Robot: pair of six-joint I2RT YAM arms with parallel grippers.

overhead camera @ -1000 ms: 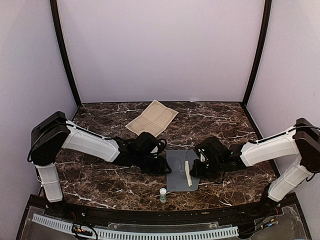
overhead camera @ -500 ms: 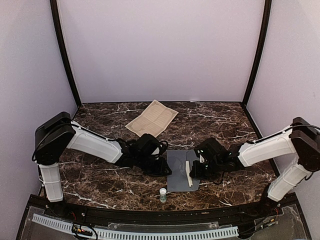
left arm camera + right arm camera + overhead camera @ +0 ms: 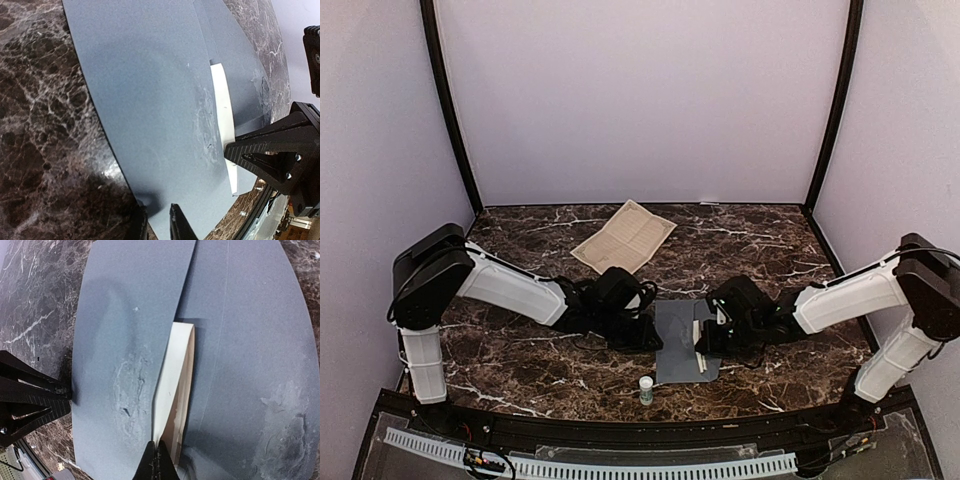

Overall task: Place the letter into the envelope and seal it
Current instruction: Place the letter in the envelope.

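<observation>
The slate-grey envelope (image 3: 678, 340) lies flat between my two grippers. A cream folded letter (image 3: 172, 375) is partly tucked under the envelope's raised grey panel (image 3: 125, 340). My right gripper (image 3: 160, 462) is shut at the middle of the letter's long side. My left gripper (image 3: 155, 225) sits at the envelope's (image 3: 150, 100) left edge. Its jaws are a narrow gap apart, one finger on the marble side and the other over the paper. From the left wrist the letter (image 3: 222, 110) shows as a white strip beside the right gripper (image 3: 270, 160).
A tan printed sheet (image 3: 623, 236) lies at the back of the marble table (image 3: 520, 350). A small white glue stick (image 3: 646, 389) stands upright near the front edge, just below the envelope. Purple walls enclose the table on three sides.
My left gripper's jaws have drawn closer together at the envelope's edge. The right gripper has barely moved.
</observation>
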